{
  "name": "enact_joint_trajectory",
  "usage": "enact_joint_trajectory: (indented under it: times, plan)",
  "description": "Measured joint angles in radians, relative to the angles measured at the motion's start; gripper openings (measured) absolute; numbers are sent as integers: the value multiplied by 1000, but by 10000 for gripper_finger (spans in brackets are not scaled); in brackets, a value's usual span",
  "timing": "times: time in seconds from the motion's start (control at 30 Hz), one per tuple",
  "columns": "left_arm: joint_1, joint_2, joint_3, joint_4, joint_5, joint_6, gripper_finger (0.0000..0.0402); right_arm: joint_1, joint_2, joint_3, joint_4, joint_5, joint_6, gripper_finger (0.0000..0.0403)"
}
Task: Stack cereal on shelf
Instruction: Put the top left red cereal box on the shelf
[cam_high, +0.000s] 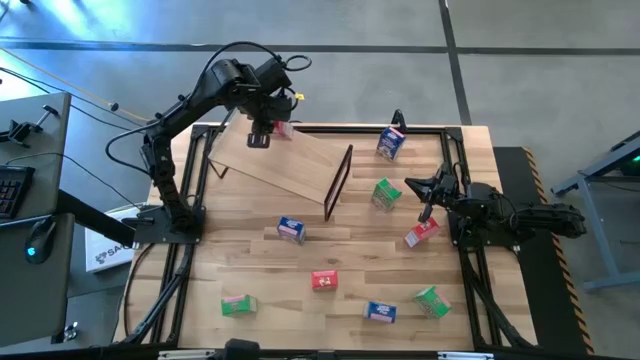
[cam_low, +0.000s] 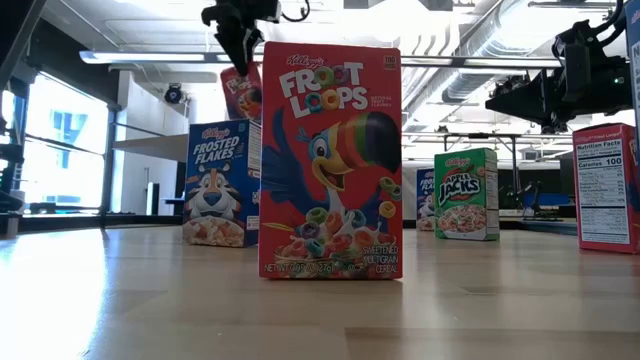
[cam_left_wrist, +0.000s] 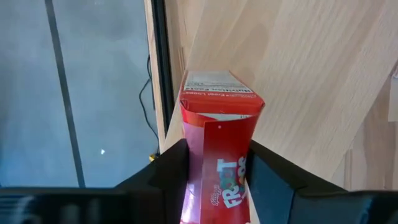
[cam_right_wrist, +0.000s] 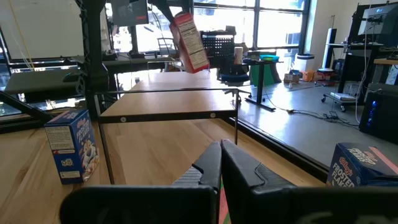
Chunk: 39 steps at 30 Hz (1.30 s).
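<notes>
- Judging by looks, each cereal box is light, stiff cardboard with smooth printed faces, easy to dent if squeezed hard and apt to tip; the two broad faces, near the middle, seem the best place to pinch
- Left tool (cam_high: 262, 133) is up at the shelf's (cam_high: 285, 165) far high end with a red box (cam_left_wrist: 219, 134) between its fingers (cam_left_wrist: 166, 177); the fingers flank the box's sides, but whether they clamp it or have begun to let go I cannot tell
- That box is tilted in the air above the board, its top pointing away from the tool
- Right tool (cam_right_wrist: 220, 163) is still, well above the surface (cam_high: 270, 290) on the right side, fingers pressed together and empty, a red box (cam_high: 421, 232) just beside it
- Other boxes stand scattered on the surface: a blue box (cam_high: 291, 229) near the shelf's low end, a green box (cam_high: 385, 193) beyond its black frame (cam_high: 338, 182)
</notes>
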<state>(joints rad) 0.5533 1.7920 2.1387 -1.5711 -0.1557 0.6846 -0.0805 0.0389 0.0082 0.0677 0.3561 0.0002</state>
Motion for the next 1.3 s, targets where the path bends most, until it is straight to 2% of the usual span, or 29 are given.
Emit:
enact_joint_trajectory:
  times: [0.13,0.43,0.67,1.07,1.3]
  plan:
    - [4,-4,-22,1,0,-4,141,0,0,0,0,0,0,0]
    - [22,-5,-155,36,-28,-1,138,0,0,0,0,0,0,0]
    - [22,-12,-159,53,-64,-8,151,0,0,0,0,0,0,0]
    - [23,-45,-160,60,-90,-45,207,0,0,0,0,0,0,0]
    - [22,-45,-143,75,-138,-25,216,0,0,0,0,0,0,0]
